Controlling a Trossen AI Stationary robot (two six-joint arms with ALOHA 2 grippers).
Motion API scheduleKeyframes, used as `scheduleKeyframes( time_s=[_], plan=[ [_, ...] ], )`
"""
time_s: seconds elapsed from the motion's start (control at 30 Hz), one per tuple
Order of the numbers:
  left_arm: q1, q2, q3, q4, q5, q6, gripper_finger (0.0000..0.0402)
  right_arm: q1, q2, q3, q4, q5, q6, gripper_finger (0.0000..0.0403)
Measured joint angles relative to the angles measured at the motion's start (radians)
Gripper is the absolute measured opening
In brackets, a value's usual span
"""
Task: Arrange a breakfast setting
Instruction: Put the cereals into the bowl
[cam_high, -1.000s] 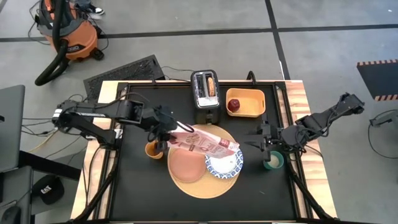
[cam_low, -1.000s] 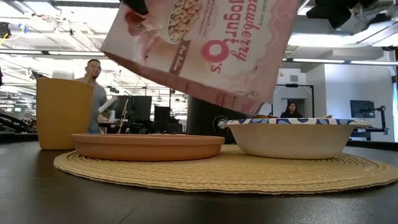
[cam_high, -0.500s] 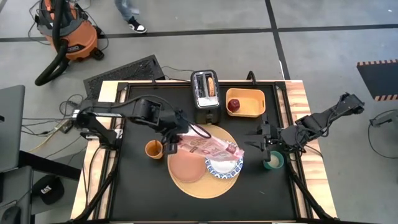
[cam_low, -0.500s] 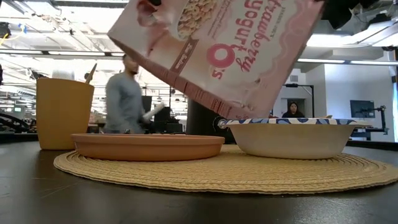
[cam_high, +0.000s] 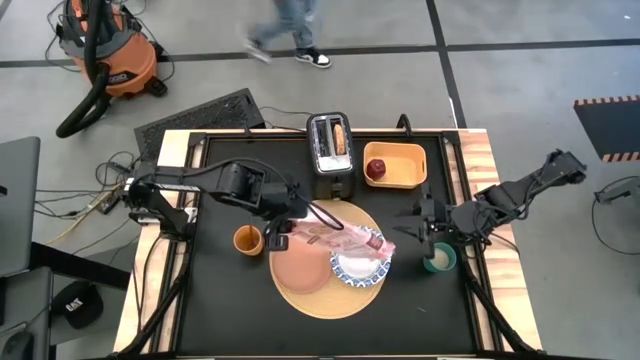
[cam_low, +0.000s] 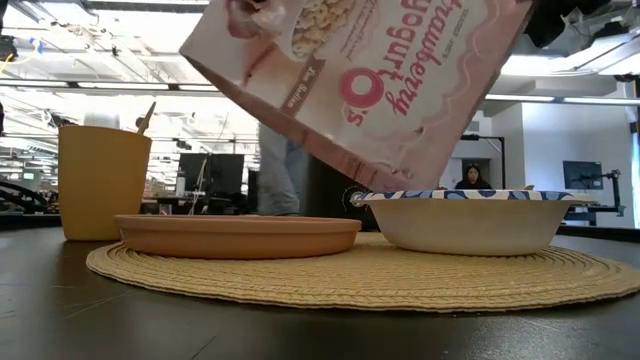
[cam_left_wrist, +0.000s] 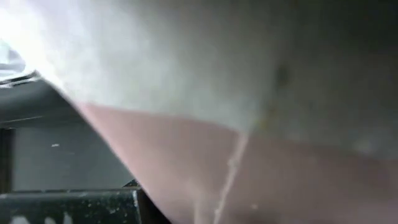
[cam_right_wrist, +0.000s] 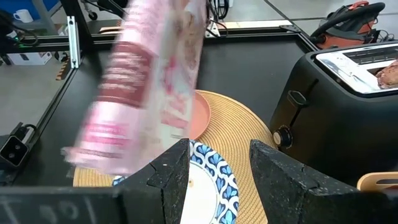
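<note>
My left gripper (cam_high: 289, 223) is shut on a pink cereal box (cam_high: 340, 236), held tilted over the blue-and-white dish (cam_high: 362, 268). In the low view the box's (cam_low: 370, 80) lower corner reaches down behind the dish's rim (cam_low: 465, 196). The dish and the salmon-pink plate (cam_high: 300, 265) rest on the round light board (cam_high: 330, 300). My right gripper (cam_high: 420, 232) is open and empty, right of the dish. The red apple (cam_high: 376, 168) lies in the yellow tray. The round bread (cam_high: 340, 135) sticks out of the toaster. The golden spoon (cam_low: 147, 117) stands in the orange cup (cam_high: 247, 240). No loose cereal shows. My left gripper holds the cereal box by its raised end (cam_high: 300, 226), the end toward the table's left, coming at it from the left. The gripper itself hides the fingers' place on the box. The box is lifted clear and slants down toward the dish, its print upside down.
The black toaster (cam_high: 332, 145) and yellow tray (cam_high: 395, 165) stand at the far edge. A small green cup (cam_high: 438, 260) sits below my right gripper. A person walks past beyond the table's far side (cam_high: 285, 30).
My left gripper has moved toward the table's right with the cereal box. The box has tipped further, and its lower end has come down over the blue-and-white dish. A person has walked past behind the table.
</note>
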Motion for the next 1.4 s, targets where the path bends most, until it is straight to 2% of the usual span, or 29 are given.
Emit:
scheduleKeyframes(
  time_s=[0.17,0.23,0.33,0.43,0.53,0.63,0.73,0.77,1.0,1.4],
  plan=[
    [-0.003,0.000,0.000,0.002,-0.022,0.020,0.0119,-0.009,0.000,0.000,-0.002,0.000,0.000,0.0193],
    [-0.003,0.000,0.000,0.003,-0.073,0.018,0.0119,-0.013,0.000,0.000,-0.002,0.000,0.000,0.0193],
    [-0.003,-0.001,0.000,0.008,-0.008,0.014,0.0119,-0.013,0.000,0.000,-0.002,0.000,0.000,0.0193],
    [-0.018,-0.001,0.000,0.010,-0.055,0.036,0.0119,-0.013,0.000,0.000,-0.002,0.000,-0.001,0.0193],
    [-0.003,-0.001,0.000,0.010,-0.029,0.028,0.0119,-0.013,0.000,0.000,-0.002,0.000,-0.001,0.0193],
    [0.002,-0.001,0.000,0.014,-0.059,0.014,0.0119,-0.013,0.000,0.000,-0.002,0.000,-0.001,0.0193],
    [0.003,-0.002,0.001,0.011,0.031,-0.013,0.0119,-0.013,0.000,0.000,-0.002,0.000,0.000,0.0193],
    [-0.001,-0.002,0.001,0.011,0.033,-0.021,0.0119,-0.013,0.000,0.000,-0.001,0.000,0.000,0.0193],
    [0.000,-0.005,0.082,-0.034,0.021,-0.037,0.0119,-0.013,-0.002,0.000,0.003,0.000,-0.001,0.0193],
    [-0.003,-0.002,0.086,-0.115,-0.006,-0.048,0.0119,-0.013,-0.003,0.006,0.008,0.000,0.015,0.0193]
  ],
)
